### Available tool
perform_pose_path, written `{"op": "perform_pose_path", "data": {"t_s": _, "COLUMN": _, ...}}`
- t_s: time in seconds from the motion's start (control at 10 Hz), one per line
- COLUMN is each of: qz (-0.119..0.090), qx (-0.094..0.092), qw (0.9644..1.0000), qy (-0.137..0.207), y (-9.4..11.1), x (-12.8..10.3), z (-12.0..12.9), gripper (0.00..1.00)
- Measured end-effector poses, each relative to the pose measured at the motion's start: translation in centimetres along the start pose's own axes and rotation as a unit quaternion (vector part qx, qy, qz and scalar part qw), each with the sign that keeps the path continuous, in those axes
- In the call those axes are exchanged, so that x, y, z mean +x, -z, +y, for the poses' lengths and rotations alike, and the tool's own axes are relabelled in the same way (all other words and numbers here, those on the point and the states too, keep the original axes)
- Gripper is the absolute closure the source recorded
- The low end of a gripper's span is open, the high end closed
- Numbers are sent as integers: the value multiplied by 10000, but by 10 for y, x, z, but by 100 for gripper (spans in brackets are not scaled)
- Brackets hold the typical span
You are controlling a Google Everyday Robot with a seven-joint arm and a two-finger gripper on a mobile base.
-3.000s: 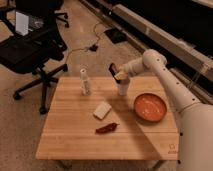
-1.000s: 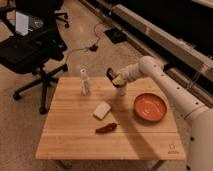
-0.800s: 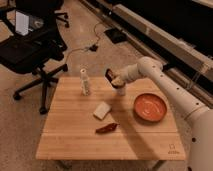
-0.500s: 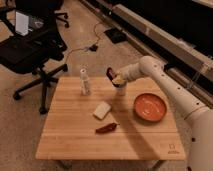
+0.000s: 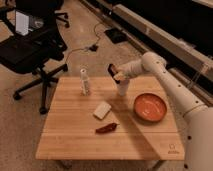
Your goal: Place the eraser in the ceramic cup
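Dark eraser in the air, tilted, just above and left of the cup, between the opening fingers of the gripper. Upright, that cup, near the far edge of the table, right of centre. Orange bowl just right and nearer, close to the right edge. White shaker upright at far left, well apart. Cream block and red chili nearer, mid-table. Bare wood along the near edge and left side. Office chair beyond the far left corner.

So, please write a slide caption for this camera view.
The gripper releases the eraser aloft near the cup on the table.
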Motion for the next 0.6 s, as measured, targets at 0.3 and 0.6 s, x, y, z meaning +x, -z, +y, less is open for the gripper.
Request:
{"op": "perform_pose_path", "data": {"t_s": 0.3, "qz": -44, "qx": -17, "qw": 10000, "qy": -36, "y": 2, "x": -7, "z": 0, "gripper": 26}}
{"op": "perform_pose_path", "data": {"t_s": 0.6, "qz": -100, "qx": -103, "qw": 9999, "qy": -84, "y": 8, "x": -16, "z": 1, "gripper": 26}}
